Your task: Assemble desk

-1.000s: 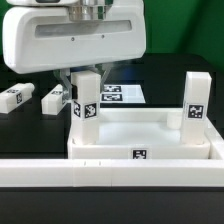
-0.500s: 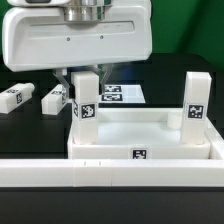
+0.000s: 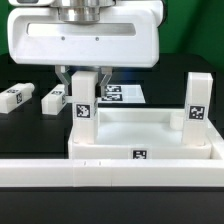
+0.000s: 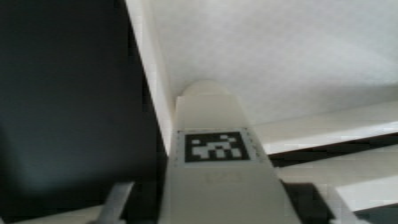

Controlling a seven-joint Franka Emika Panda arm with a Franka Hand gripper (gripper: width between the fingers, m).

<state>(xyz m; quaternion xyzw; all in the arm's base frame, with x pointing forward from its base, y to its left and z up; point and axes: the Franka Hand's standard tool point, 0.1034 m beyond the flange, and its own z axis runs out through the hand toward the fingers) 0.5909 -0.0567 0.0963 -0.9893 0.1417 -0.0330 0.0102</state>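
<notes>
The white tray-like tabletop [image 3: 150, 150] lies upside down on the black table with two white square legs standing in its corner sockets. One tagged leg [image 3: 84, 115] stands at the exterior view's left corner, the other [image 3: 196, 100] at the right. My gripper [image 3: 84, 80] hangs straight over the left leg, its fingers [image 3: 63, 80] on either side of the top, shut on it. In the wrist view the same leg [image 4: 222, 130] runs down from my gripper [image 4: 214, 205] to the tabletop [image 4: 285, 50].
Two loose tagged legs [image 3: 12, 98] [image 3: 54, 99] lie on the table at the exterior view's left. The marker board [image 3: 122, 93] lies behind the tabletop. A long white low wall [image 3: 110, 175] runs across the front.
The hand has turned squarer to the camera over the left leg. The leg stays upright in its socket.
</notes>
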